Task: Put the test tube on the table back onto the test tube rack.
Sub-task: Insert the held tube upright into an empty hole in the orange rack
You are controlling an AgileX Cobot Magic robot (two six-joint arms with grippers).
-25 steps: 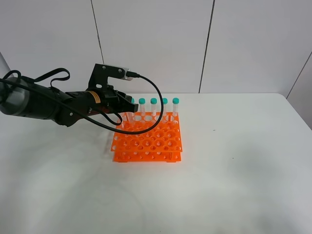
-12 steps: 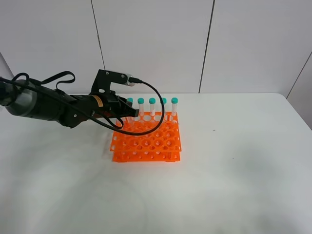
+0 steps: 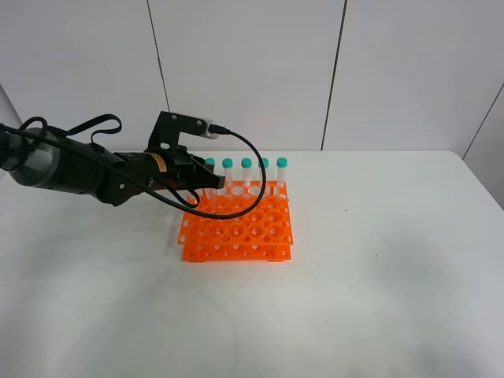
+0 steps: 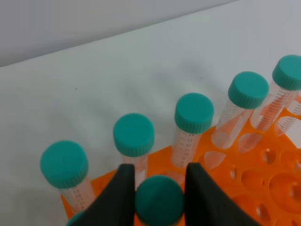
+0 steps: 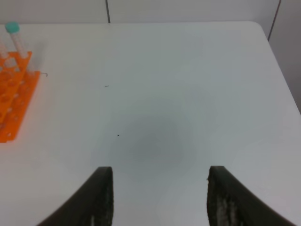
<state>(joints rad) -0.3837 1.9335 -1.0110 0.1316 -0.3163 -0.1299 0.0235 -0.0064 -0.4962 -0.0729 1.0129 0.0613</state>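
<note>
The orange test tube rack (image 3: 236,232) stands on the white table (image 3: 378,276), with a row of teal-capped tubes (image 3: 246,169) along its back edge. My left gripper (image 3: 206,183) hovers over the rack's back left part. In the left wrist view the left gripper (image 4: 159,179) is shut on the teal cap of the test tube (image 4: 159,201), just in front of the back row (image 4: 194,113). The held tube's body is hidden below its cap. My right gripper (image 5: 160,174) is open over bare table, with nothing between its fingers (image 5: 101,197).
In the right wrist view, the rack's right edge (image 5: 11,94) and one capped tube (image 5: 14,35) show far off to the side. A black cable (image 3: 236,206) loops from the left arm over the rack. The right arm is outside the exterior view.
A second ago the left gripper sank slightly with the tube, and the rack slid a little left. Since half a second ago nothing has moved.
</note>
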